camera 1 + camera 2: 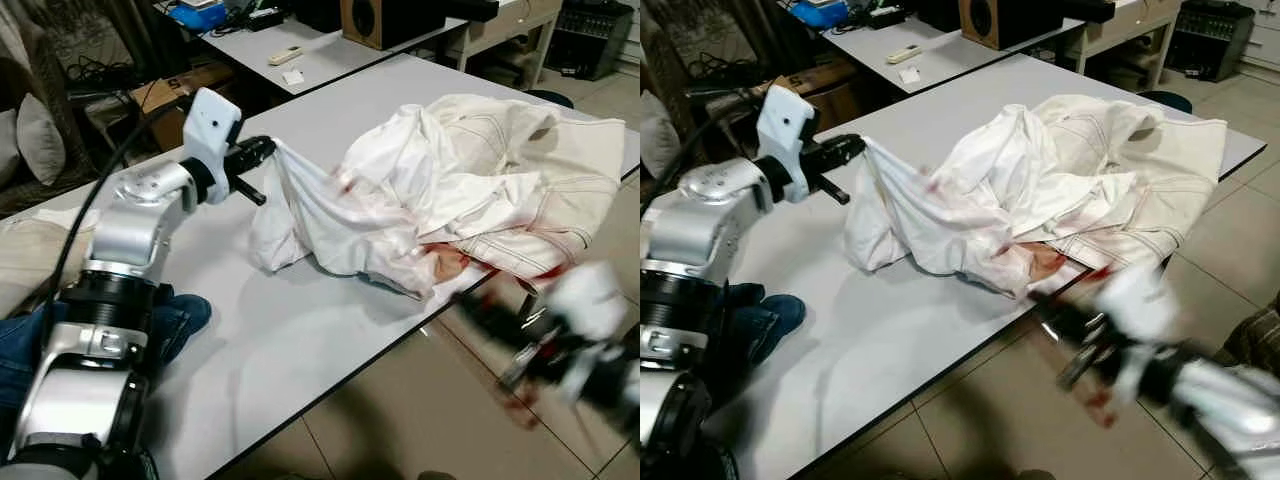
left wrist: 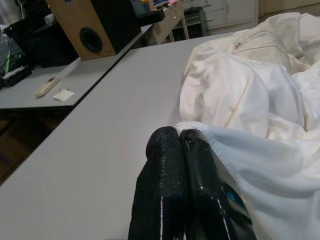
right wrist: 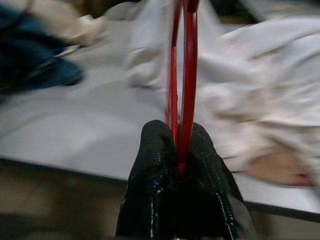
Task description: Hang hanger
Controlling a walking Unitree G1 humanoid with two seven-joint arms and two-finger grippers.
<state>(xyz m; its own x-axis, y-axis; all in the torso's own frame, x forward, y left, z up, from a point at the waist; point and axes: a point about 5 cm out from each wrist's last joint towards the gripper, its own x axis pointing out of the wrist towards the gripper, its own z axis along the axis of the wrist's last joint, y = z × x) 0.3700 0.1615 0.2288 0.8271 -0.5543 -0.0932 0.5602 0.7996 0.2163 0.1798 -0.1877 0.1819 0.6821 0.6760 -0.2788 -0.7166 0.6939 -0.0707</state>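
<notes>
Two grips on: my left gripper (image 1: 262,152) jaws clamp the limp shirt (image 1: 330,215) edge, right gripper (image 3: 182,150) jaws clamp the stiff red hanger (image 3: 182,75) beside the desk (image 1: 290,340).

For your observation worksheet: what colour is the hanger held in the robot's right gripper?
Red. The hanger shows best in the right wrist view, clamped in the right gripper.

No legible text or labels.
</notes>
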